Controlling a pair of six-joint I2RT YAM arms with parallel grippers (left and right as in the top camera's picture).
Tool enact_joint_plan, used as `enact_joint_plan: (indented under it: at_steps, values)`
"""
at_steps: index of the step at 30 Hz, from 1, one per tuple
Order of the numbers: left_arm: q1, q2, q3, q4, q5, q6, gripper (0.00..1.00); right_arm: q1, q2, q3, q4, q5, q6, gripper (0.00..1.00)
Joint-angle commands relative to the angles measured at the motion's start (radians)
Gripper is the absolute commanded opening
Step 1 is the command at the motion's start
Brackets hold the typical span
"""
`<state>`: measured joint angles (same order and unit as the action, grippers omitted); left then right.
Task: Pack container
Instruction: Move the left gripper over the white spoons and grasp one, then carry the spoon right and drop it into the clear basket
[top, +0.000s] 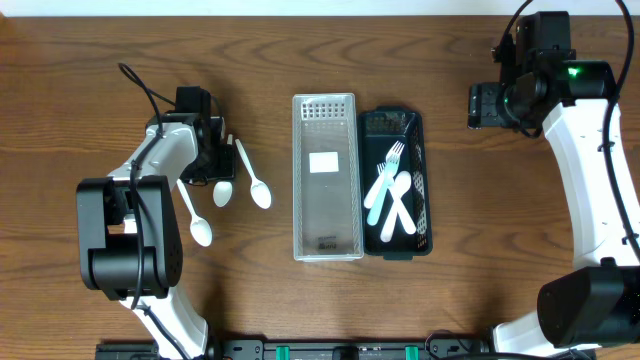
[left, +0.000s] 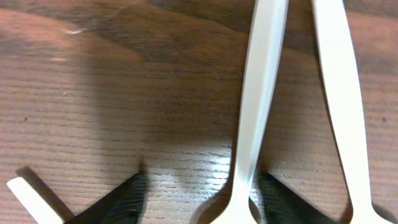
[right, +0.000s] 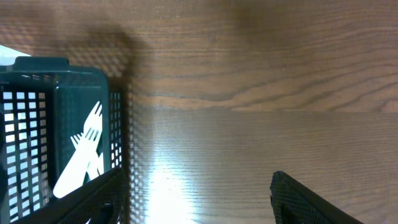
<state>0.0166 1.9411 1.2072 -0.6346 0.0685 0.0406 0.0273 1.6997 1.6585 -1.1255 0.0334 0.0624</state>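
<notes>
Three white plastic spoons lie on the wooden table at the left: one, one and one. My left gripper is open and low over them. In the left wrist view its fingers straddle one spoon handle; a second handle lies to the right and a third handle end at the bottom left. A dark slotted basket holds several white forks and utensils. My right gripper is open and empty, right of the basket.
A clear plastic tray with a white label lies beside the basket on its left. Bare wood shows under the right gripper. Cables run from both arms.
</notes>
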Motion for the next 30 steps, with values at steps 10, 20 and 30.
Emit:
enact_joint_plan:
  at_steps: [10,20,30]
  values:
    - [0.0,0.036,0.005,-0.012,-0.001,0.0,0.21,-0.002,0.008,-0.004,0.0,-0.004,-0.015,0.78]
    - [-0.001,0.021,0.018,-0.008,-0.001,-0.002,0.13,-0.002,0.008,-0.004,0.0,-0.004,-0.016,0.78]
    - [-0.053,-0.19,0.084,-0.106,-0.001,-0.02,0.06,-0.002,0.008,-0.004,0.0,-0.004,-0.015,0.78]
